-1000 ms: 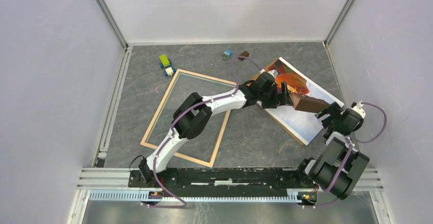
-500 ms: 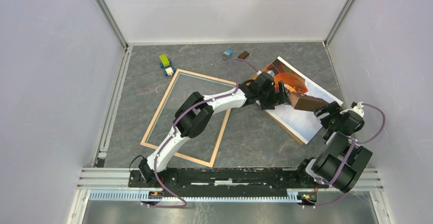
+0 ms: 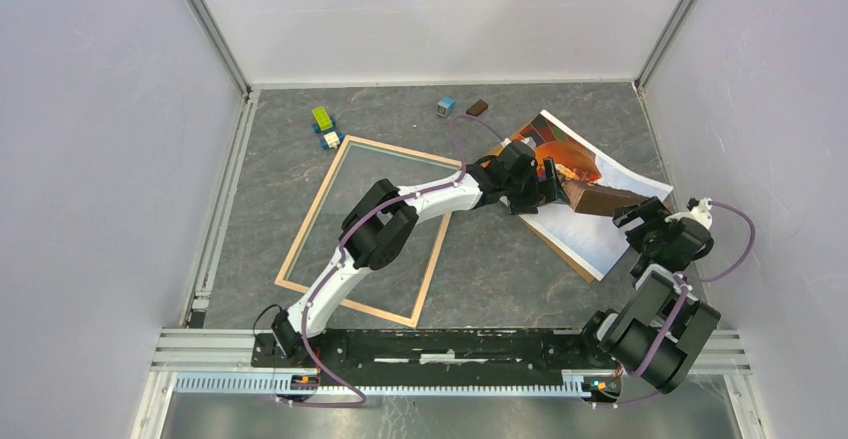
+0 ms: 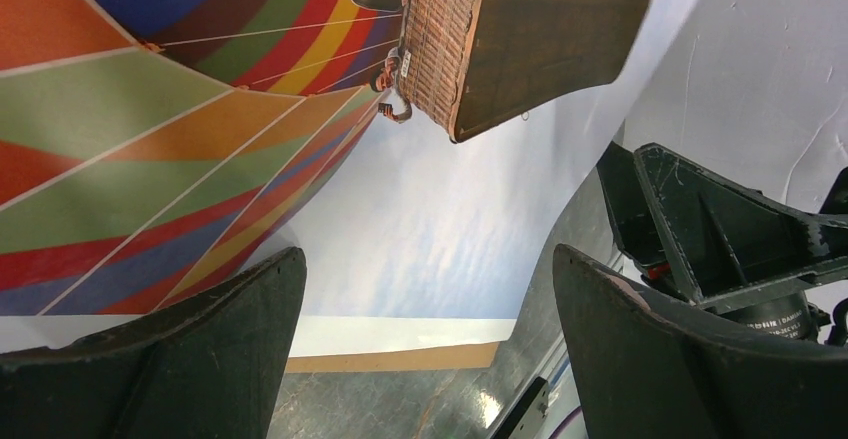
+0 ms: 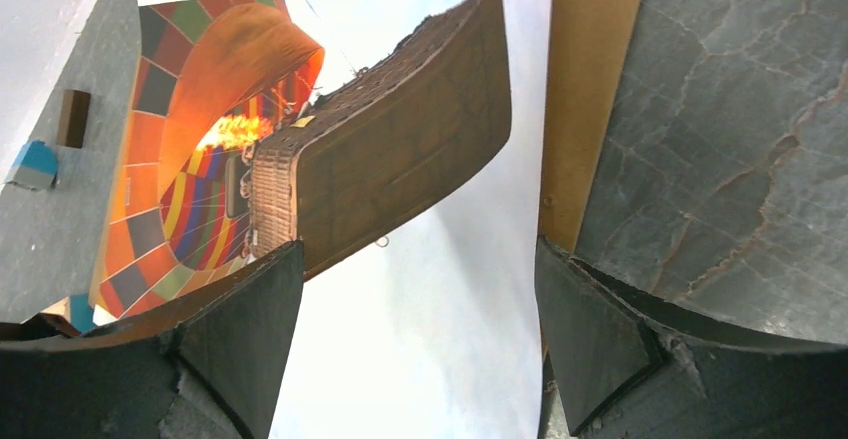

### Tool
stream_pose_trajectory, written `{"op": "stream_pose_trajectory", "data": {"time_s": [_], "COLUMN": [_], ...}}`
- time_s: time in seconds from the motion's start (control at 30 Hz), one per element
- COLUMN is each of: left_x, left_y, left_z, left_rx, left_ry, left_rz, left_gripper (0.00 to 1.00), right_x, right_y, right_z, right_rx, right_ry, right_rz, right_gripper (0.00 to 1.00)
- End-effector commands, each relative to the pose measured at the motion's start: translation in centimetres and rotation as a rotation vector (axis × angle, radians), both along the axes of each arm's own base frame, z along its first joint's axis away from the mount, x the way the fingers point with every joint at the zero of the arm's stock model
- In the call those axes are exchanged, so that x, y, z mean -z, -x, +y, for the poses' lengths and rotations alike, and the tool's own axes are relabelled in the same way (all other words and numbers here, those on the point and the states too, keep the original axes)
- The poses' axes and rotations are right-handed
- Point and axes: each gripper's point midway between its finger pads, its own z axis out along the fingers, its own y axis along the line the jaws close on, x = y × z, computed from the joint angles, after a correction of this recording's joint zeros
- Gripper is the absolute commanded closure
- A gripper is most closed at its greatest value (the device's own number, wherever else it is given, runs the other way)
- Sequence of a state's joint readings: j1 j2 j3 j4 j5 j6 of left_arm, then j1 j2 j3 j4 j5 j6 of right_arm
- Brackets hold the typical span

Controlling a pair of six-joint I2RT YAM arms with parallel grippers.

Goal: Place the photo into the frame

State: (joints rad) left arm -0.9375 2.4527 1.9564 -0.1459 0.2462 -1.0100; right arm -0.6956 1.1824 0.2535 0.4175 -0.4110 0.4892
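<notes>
The photo, a balloon print with a wicker basket and pale sky, lies at the right on a brown backing board. Its right edge curls up off the board. My left gripper is open above the photo's left edge, with the print and a strip of board between its fingers. My right gripper is open at the photo's right edge, its fingers on either side of the pale part of the print. The frame, light wood side up, lies flat at the left centre under the left arm.
Small toy blocks sit at the back: a green one, a blue-and-white one, a blue cube and a brown block. Grey walls close in on three sides. The right gripper shows in the left wrist view.
My right gripper has moved forward to the photo's right edge, and that edge has curled up. My left gripper has stayed almost still over the photo.
</notes>
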Motion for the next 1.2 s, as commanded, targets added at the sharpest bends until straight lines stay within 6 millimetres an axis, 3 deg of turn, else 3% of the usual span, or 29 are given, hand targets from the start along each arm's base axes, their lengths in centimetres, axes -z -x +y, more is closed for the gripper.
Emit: {"op": "stream_pose_trajectory", "data": {"time_s": [0.0, 0.6, 0.8, 0.9, 0.97, 1.03, 1.17], "left_x": [4.7, 4.8, 4.5, 3.5, 2.0, -0.2, -5.5], "left_y": [1.6, 1.7, 1.7, 1.7, 1.6, 1.5, 1.8], "left_z": [1.3, 1.4, 1.3, 1.0, 1.0, 1.1, 2.3], "left_rx": [-0.001, 0.012, 0.033, 0.064, 0.080, 0.101, 0.134], "left_ry": [-0.094, -0.088, -0.081, -0.063, -0.054, -0.044, -0.038], "left_rz": [0.091, 0.085, 0.067, 0.033, -0.004, -0.052, -0.153], "left_gripper": [0.00, 0.00, 0.00, 0.00, 0.00, 0.00, 0.00], "right_x": [-1.4, 1.3, 1.2, 0.7, 0.4, 0.1, -0.8], "right_y": [-0.7, -0.7, -1.0, -1.3, -1.5, -1.6, -1.8], "right_z": [1.4, 1.3, 1.7, 1.6, 1.4, 1.1, 0.2], "right_rx": [-0.072, -0.058, -0.074, -0.080, -0.080, -0.075, -0.055], "right_ry": [-0.018, -0.065, -0.082, -0.075, -0.063, -0.047, 0.009], "right_rz": [-0.064, -0.030, -0.053, -0.071, -0.077, -0.074, -0.058], "right_gripper": [0.11, 0.12, 0.22, 0.36, 0.52, 0.69, 0.93]}}
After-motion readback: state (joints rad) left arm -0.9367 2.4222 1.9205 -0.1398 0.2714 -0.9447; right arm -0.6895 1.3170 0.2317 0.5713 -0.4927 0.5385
